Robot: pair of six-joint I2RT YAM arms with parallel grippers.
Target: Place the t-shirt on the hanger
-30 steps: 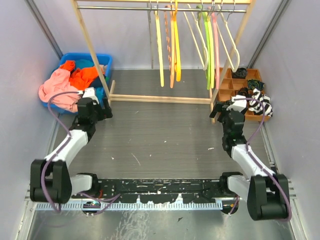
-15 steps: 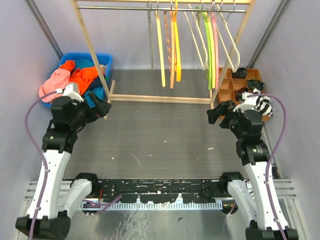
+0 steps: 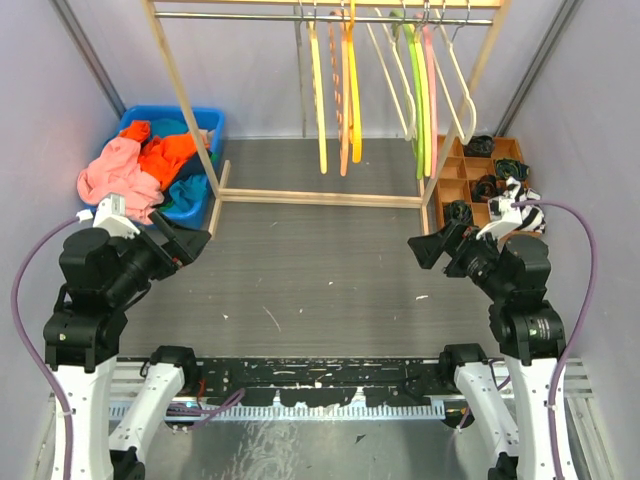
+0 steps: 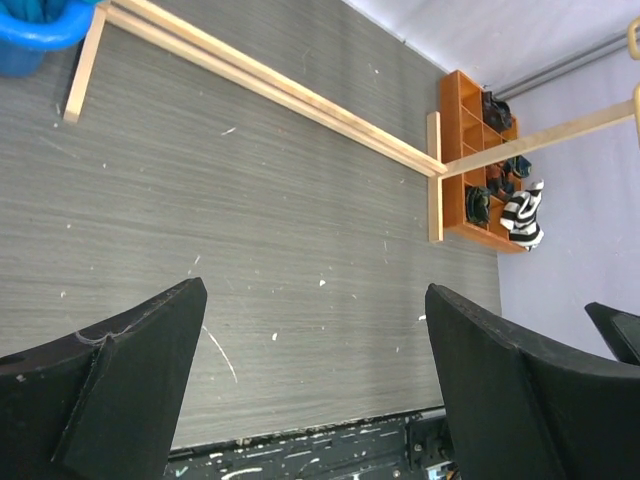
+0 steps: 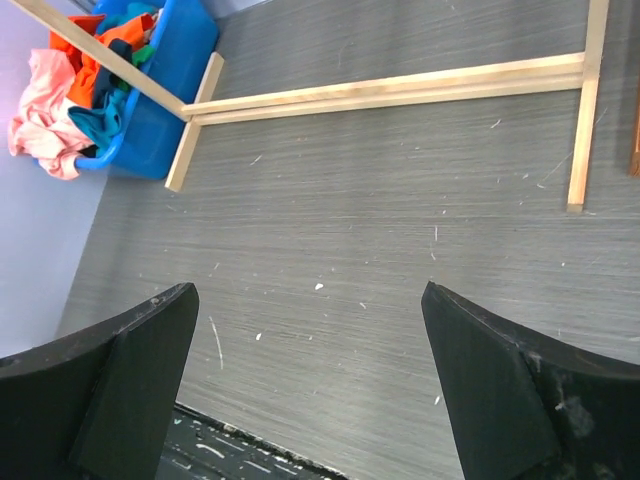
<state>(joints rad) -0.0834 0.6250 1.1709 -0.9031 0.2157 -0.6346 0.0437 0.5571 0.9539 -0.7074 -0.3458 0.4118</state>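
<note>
left tool (image 3: 200,242) wide, empty | right tool (image 3: 418,250) wide, empty | t-shirt (image 3: 112,182) crumpled, axis unclear | hanger (image 3: 462,85) hangs hook-up

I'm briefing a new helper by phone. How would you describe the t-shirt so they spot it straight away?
Look at the blue bin in the far left corner. The t-shirt spills over its left rim: pale salmon pink, unlike the bright orange garment beside it.
</note>
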